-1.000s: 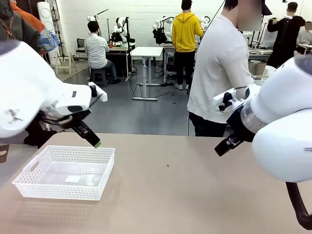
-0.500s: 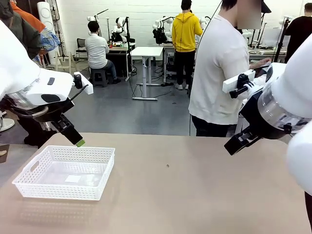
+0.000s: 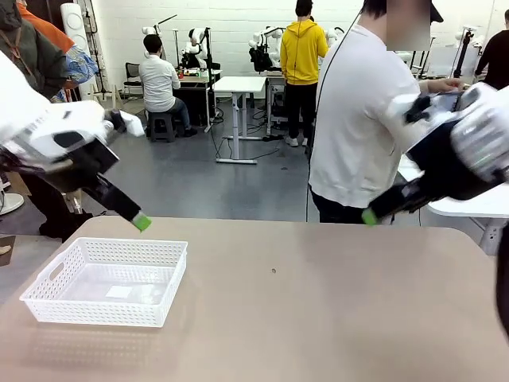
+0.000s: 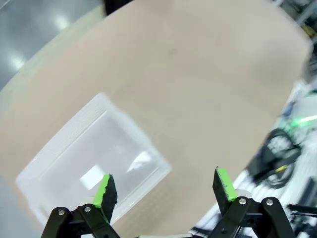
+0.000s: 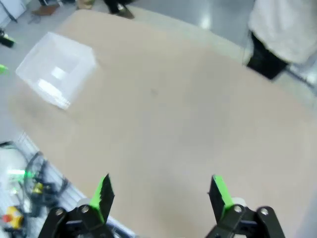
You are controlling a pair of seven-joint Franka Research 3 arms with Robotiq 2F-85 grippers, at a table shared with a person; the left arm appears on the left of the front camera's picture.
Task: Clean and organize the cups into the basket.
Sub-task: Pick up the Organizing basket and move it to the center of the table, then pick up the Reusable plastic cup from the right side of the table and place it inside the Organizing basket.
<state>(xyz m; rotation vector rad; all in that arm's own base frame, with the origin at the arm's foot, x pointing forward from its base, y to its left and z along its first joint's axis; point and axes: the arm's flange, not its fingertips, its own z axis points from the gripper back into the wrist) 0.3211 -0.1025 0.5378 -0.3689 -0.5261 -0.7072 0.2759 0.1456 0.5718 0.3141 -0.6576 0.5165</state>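
Basket: a white, lattice-sided basket (image 3: 99, 309) sits flat on the table. It is below the left gripper's tip. It is well apart from the right gripper, which is off across the table.
Basket, left wrist view: the basket (image 4: 64, 134) lies beyond the fingers, mostly ahead of the pad on the picture's left. One corner reaches toward the gap between the two pads.
Basket, right wrist view: the basket (image 5: 52, 94) is far ahead of the fingers and off to the picture's left, near a corner of the table.
Inside the basket: a pale label (image 3: 119, 292) lies on the flat base.
Left gripper: the left gripper (image 3: 139, 220) hangs high in the air over the table and touches nothing. Seen from its own wrist (image 4: 165, 187), the jaws are spread wide, with only table and basket showing between the green pads (image 4: 104, 191).
Right gripper: the right gripper (image 3: 370, 216) is raised high over the table. Its own view (image 5: 161, 191) shows the jaws spread wide, with nothing between the pads (image 5: 218, 192) and bare table beyond them.
Table: the table (image 3: 318, 318) is tan and lies flat between the two grippers. A small dark speck (image 3: 273, 270) sits near its middle.
Person: a person (image 3: 358, 119) in a white top stands at the far side, beyond the right gripper's tip.
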